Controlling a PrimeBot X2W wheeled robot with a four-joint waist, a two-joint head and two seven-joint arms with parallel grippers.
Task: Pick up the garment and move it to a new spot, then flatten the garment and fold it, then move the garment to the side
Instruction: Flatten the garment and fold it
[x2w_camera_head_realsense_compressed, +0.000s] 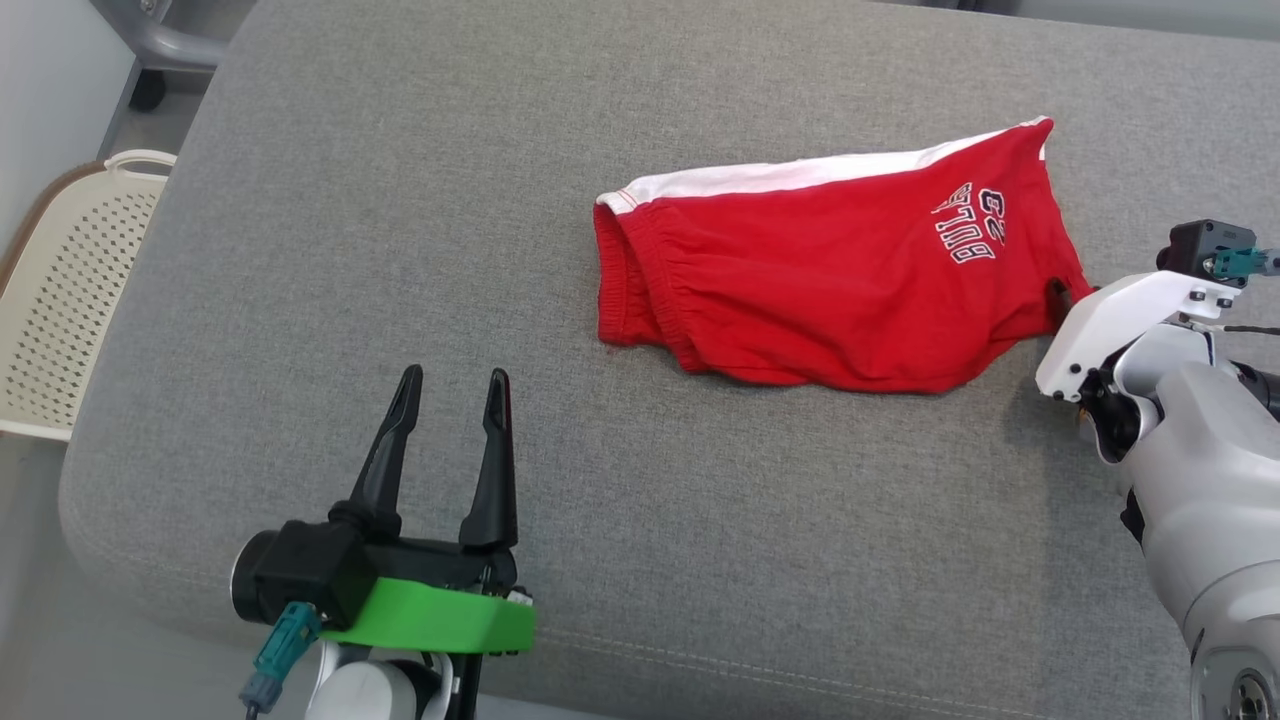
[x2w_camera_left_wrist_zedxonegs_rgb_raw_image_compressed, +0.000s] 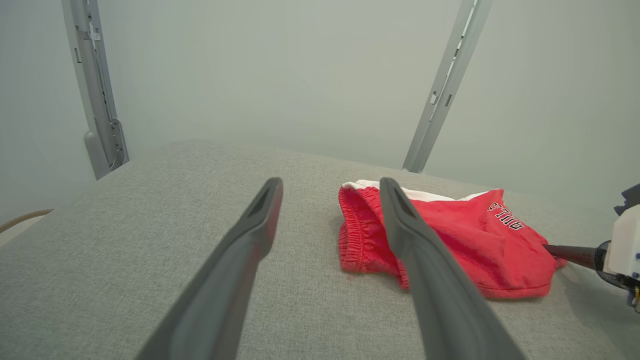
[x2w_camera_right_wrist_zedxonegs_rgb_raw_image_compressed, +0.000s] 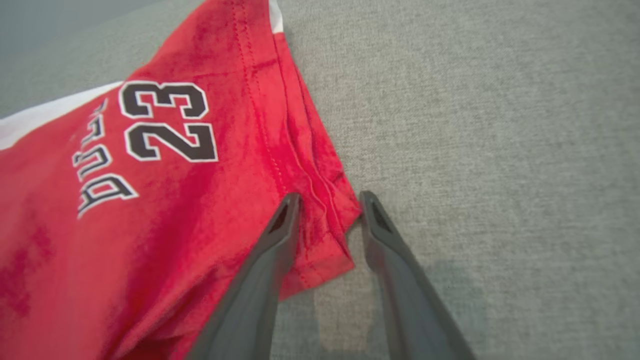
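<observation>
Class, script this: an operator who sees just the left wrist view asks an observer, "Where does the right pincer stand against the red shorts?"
Observer: The right wrist view shows the right pincer straddling the hem corner of the red shorts, one finger over cloth, one over the grey cushion.
Operator: Is it closed?
Observer: No, the jaws stand apart, with the corner between them.
Operator: Any print besides the lettering?
Observer: A black 23.
</observation>
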